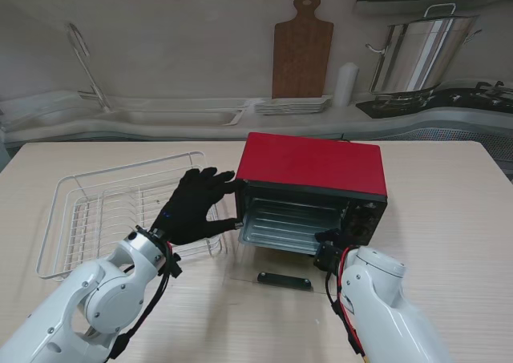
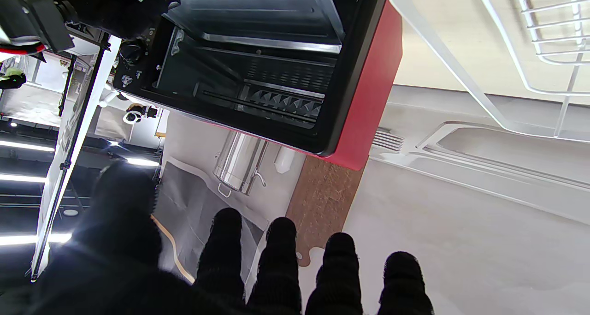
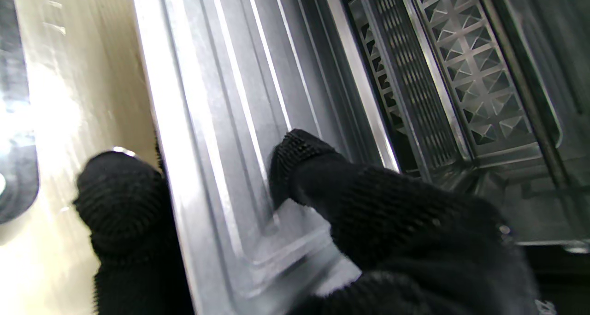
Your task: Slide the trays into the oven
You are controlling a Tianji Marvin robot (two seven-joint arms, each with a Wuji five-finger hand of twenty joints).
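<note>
The red oven (image 1: pixel 313 163) stands mid-table with its glass door folded down flat; the door's black handle (image 1: pixel 284 280) is nearest to me. A silver tray (image 1: pixel 284 223) lies in the oven's mouth. My right hand (image 1: pixel 330 251) is at the tray's right front corner. In the right wrist view it is shut on the tray (image 3: pixel 216 98), thumb on one face of the rim and a fingertip (image 3: pixel 295 149) on the other. My left hand (image 1: pixel 192 207) is open with fingers spread, in the air near the oven's left front edge. The left wrist view shows the oven (image 2: pixel 368 89) cavity beyond the fingers (image 2: pixel 276 259).
A white wire dish rack (image 1: pixel 96 219) sits on the table left of the oven, right by my left hand. On the back counter are a sink, stacked plates (image 1: pixel 292 105), a wooden cutting board (image 1: pixel 302 50) and a steel pot (image 1: pixel 417 54).
</note>
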